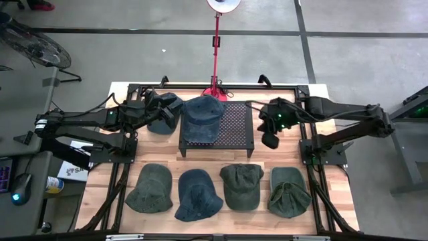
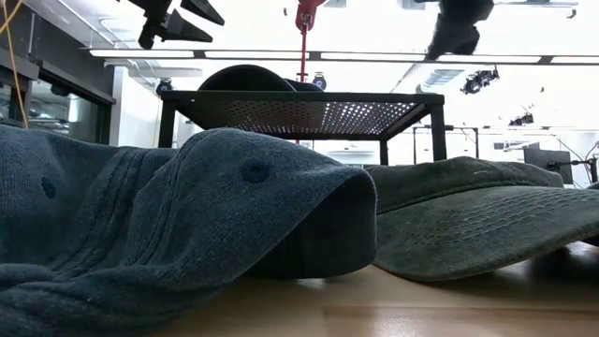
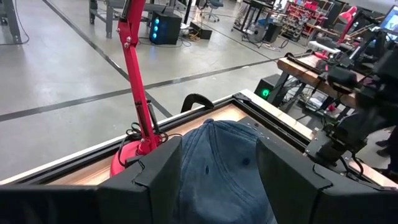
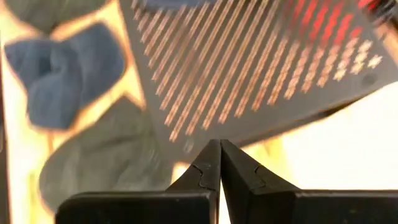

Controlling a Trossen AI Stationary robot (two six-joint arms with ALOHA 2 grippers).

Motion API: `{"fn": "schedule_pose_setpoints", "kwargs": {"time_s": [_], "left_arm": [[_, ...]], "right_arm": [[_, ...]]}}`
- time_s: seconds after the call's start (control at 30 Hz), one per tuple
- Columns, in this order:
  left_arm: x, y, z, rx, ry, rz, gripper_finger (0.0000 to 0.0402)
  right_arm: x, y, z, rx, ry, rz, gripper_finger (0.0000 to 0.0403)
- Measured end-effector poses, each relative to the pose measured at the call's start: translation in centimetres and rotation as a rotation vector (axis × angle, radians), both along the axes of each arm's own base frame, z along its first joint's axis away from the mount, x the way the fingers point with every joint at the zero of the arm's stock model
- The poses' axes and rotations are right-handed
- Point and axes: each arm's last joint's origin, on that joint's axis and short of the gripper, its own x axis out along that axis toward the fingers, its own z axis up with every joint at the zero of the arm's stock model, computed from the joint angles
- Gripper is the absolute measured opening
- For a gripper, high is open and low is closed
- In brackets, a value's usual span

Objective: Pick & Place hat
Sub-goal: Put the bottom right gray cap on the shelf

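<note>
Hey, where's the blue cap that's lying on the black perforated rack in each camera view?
High view: blue cap lies on the perforated rack's left part, at centre.
Low view: only a dark dome shows above the rack top, likely the cap.
Left wrist view: bottom centre, between the fingers.
Right wrist view: not clearly in it.
Shared landmark: the rack.

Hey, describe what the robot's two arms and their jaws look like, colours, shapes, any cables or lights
Both arms are dark, nearly black, built of slim tubular links with bulkier joint housings. The left arm carries a white band at its elbow and small green lights by its wrist; black cables trail along it. The right arm has green lights near its wrist too. The right gripper has flat, matte black jaws tapering to points, with a straight, smooth inner edge.
</note>
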Motion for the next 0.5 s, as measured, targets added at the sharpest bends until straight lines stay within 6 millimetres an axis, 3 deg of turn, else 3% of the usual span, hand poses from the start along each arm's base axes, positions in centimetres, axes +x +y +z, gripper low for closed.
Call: {"fn": "schedule_pose_setpoints", "kwargs": {"time_s": [0.23, 0.5], "left_arm": [[0.0, 0.0, 0.0, -0.001, -0.001, -0.001, 0.0202], [0.0, -0.1, 0.0, 0.002, 0.009, -0.023, 0.0202]], "right_arm": [[-1.0, 1.2, -0.7, 0.028, 0.127, 0.041, 0.0009], [-1.8, 1.8, -1.2, 0.050, 0.219, -0.126, 0.0063]]}}
